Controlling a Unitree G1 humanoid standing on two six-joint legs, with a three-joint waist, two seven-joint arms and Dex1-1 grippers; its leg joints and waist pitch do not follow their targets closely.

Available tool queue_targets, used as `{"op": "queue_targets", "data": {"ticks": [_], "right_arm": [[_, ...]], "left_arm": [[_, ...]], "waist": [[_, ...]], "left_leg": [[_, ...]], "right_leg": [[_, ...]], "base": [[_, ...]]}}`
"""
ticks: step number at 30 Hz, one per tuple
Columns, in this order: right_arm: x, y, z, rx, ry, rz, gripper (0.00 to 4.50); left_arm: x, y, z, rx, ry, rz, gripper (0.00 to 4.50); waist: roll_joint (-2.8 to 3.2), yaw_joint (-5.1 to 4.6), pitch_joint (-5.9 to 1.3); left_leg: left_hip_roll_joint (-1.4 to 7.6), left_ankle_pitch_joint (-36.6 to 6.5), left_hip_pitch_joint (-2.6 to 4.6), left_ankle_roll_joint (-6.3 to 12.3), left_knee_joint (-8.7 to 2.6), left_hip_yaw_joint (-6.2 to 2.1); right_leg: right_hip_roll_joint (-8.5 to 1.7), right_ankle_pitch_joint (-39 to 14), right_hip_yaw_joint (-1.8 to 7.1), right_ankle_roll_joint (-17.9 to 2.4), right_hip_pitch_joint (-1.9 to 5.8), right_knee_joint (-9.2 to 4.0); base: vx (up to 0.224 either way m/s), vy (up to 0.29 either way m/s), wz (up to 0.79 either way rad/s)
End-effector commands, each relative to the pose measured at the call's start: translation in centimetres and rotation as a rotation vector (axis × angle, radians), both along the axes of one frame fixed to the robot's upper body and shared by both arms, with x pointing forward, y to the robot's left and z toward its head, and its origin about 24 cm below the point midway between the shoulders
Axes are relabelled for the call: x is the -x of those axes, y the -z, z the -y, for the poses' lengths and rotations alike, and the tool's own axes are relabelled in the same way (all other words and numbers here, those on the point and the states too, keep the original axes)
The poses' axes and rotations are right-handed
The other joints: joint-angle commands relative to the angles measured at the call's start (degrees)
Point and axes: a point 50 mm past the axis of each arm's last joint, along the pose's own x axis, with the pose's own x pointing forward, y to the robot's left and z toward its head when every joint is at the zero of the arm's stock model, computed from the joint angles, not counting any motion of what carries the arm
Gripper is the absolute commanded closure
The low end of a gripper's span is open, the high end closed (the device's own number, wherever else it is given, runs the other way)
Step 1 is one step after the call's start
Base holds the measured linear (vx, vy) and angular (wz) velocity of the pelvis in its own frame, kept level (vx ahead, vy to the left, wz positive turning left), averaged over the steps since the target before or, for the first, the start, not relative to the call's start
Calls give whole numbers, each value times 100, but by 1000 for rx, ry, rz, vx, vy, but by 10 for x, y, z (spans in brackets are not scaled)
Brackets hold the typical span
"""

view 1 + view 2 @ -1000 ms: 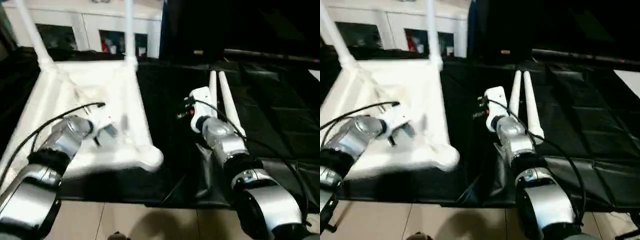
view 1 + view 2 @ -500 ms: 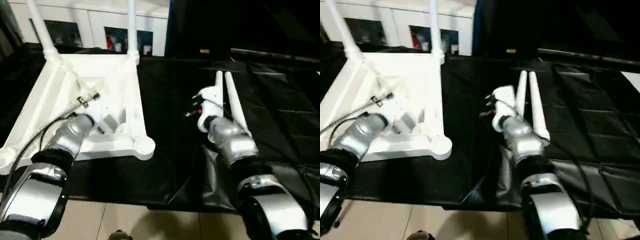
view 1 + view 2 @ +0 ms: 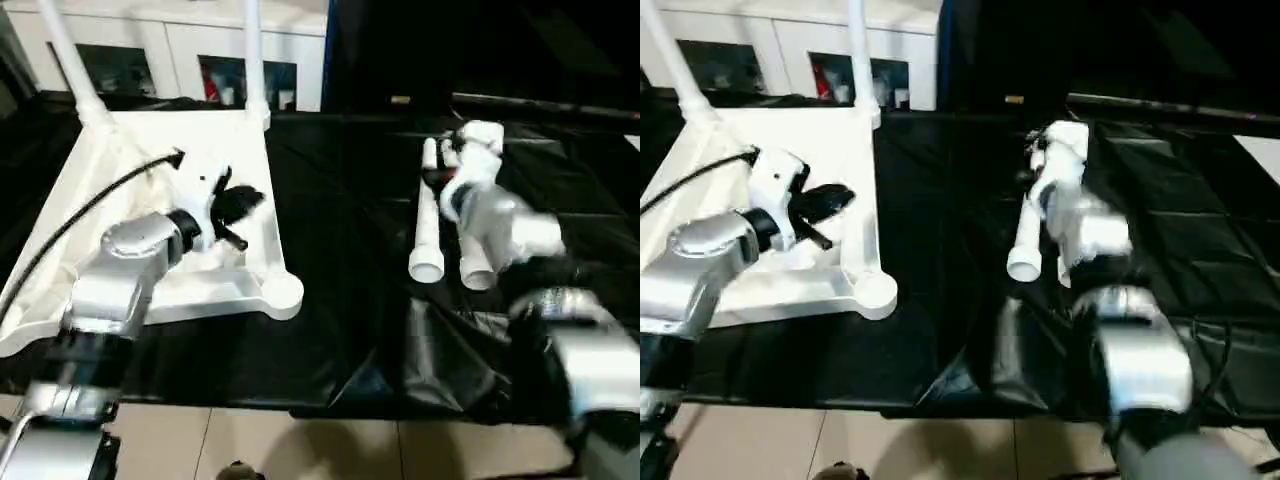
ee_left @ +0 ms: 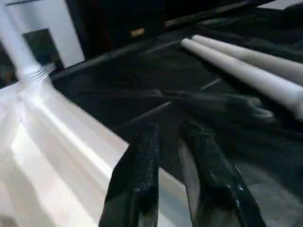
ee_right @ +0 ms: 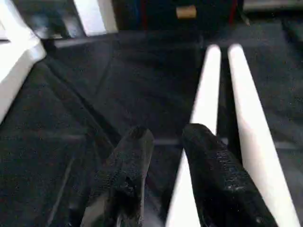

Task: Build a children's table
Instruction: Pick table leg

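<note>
The white plastic rectangular tabletop (image 3: 150, 200) lies upside down, ribbed underside up, on a black plastic sheet (image 3: 340, 240) spread over a table. Two long white tapered tube legs already stand upright in the tabletop's two far corner sockets, one at the far left (image 3: 62, 55) and one at the far right (image 3: 252, 50). The near right round corner socket (image 3: 283, 292) is empty. Two more white tube legs (image 3: 428, 215) lie side by side on the sheet, well apart from the tabletop, to its right, open ends toward the robot.

The left gripper (image 4: 165, 137) hangs over the tabletop's right edge; its two black fingers stand slightly parted with nothing between them. The right gripper (image 5: 163, 135) hovers above the two loose legs, over the one nearer the tabletop; its fingers stand apart and grip nothing.

Beyond the tabletop's far edge stands a white cabinet with glass doors (image 3: 190, 50).
</note>
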Motion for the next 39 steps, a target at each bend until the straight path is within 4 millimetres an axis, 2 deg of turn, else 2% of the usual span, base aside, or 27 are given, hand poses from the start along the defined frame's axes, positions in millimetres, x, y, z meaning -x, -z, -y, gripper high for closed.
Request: {"op": "queue_targets", "data": {"ticks": [1,4,6,8,11,12,13,14,18,19,22,23,25,27,29,30,32,34,35,37,38,39], "right_arm": [[0,1,5,-15,27,-31,283],[-2,1,5,-24,40,-48,258],[-2,2,5,-14,44,-71,234],[-2,4,5,2,46,-84,225],[-2,5,6,6,55,-90,197],[-2,6,8,15,69,-93,183],[-2,6,9,16,71,-93,183],[-2,5,11,18,85,-92,175],[-3,2,16,24,109,-89,140],[-3,2,17,27,113,-88,135],[-2,1,21,29,107,-89,121],[-2,1,20,26,90,-98,98],[-2,2,17,44,33,-118,88],[-1,3,15,35,24,-130,78],[-1,3,14,28,19,-146,72],[-1,4,14,27,22,-160,72],[0,5,12,18,26,-195,72],[1,7,6,-17,16,-213,72],[1,8,4,-21,10,-214,72],[1,9,3,-20,6,-219,72],[3,12,0,-23,-11,-241,72],[5,17,-3,-23,-27,-265,72]], "left_arm": [[7,-4,9,8,47,-14,325],[14,-6,14,9,80,-36,301],[23,-8,21,4,116,-65,278],[30,-8,24,-9,130,-83,273],[38,-9,25,-22,129,-95,244],[43,-11,24,-27,146,-111,233],[44,-12,24,-28,148,-113,233],[48,-13,23,-28,155,-130,227],[51,-15,20,-45,169,-152,193],[52,-16,20,-45,170,-157,190],[52,-19,22,-52,184,-161,180],[52,-20,23,-54,187,-162,158],[54,-23,25,-65,198,-164,148],[54,-23,25,-77,189,-165,138],[56,-23,25,-97,205,-167,104],[56,-24,25,-95,206,-168,104],[57,-25,25,-94,210,-168,100],[59,-25,25,-94,219,-173,67],[60,-25,25,-101,223,-174,67],[61,-25,26,-103,225,-176,67],[62,-25,26,-95,227,-185,67],[63,-25,27,-97,231,-192,67]], "waist": [[89,-46,-447],[83,-48,-460],[25,-70,-458],[9,-76,-428],[25,-95,-427],[81,-94,-425],[69,-109,-433],[124,-111,-427],[114,-144,-415],[147,-147,-413],[155,-165,-408],[178,-169,-409],[133,-174,-418],[145,-175,-419],[116,-174,-425],[84,-176,-427],[111,-169,-428],[117,-174,-420],[90,-168,-418],[103,-169,-415],[59,-171,-418],[82,-164,-419]], "left_leg": [[80,-1301,125,-424,-322,5],[66,-1113,117,-364,-299,16],[86,-1167,125,-377,-300,22],[76,-1266,113,-344,-305,30],[80,-1264,98,-354,-305,15],[68,-1282,103,-371,-297,16],[68,-1265,97,-398,-294,12],[58,-1301,99,-420,-288,7],[48,-1490,99,-453,-283,7],[48,-1565,102,-472,-278,2],[45,-1700,108,-472,-270,-3],[41,-1735,110,-473,-266,-4],[41,-1671,95,-438,-261,-2],[47,-1574,89,-413,-256,-6],[42,-1427,79,-376,-248,2],[44,-1391,78,-361,-246,8],[49,-1299,84,-359,-240,8],[49,-1388,83,-378,-243,8],[53,-1410,77,-380,-248,7],[53,-1430,83,-391,-249,7],[55,-1406,79,-381,-252,12],[51,-1354,77,-388,-248,8]], "right_leg": [[-312,-140,242,-1044,284,-363],[-293,62,241,-1047,297,-340],[-306,-78,234,-1082,288,-328],[-306,-385,238,-1021,276,-368],[-311,-475,234,-953,278,-361],[-299,-468,235,-947,266,-365],[-291,-382,232,-957,273,-349],[-283,-378,227,-971,262,-342],[-268,-532,224,-983,257,-363],[-269,-604,226,-973,252,-363],[-261,-708,222,-979,244,-377],[-256,-707,222,-989,239,-382],[-257,-647,222,-1021,260,-370],[-263,-566,223,-1061,263,-360],[-261,-431,222,-1089,279,-345],[-261,-413,223,-1090,283,-343],[-263,-366,221,-1120,273,-328],[-263,-455,223,-1115,266,-334],[-278,-528,222,-1094,272,-336],[-278,-582,224,-1064,258,-343],[-279,-575,224,-1059,266,-348],[-277,-535,225,-1064,268,-330]], "base": [[0,0,0],[0,0,0],[0,0,0],[0,0,0],[0,0,0],[0,0,0],[0,0,0],[0,0,0],[0,0,0],[0,0,0],[0,0,0],[0,0,0],[0,0,0],[0,0,0],[0,0,0],[0,0,0],[0,0,0],[0,0,0],[0,0,0],[0,0,0],[0,0,0],[0,0,0]]}}
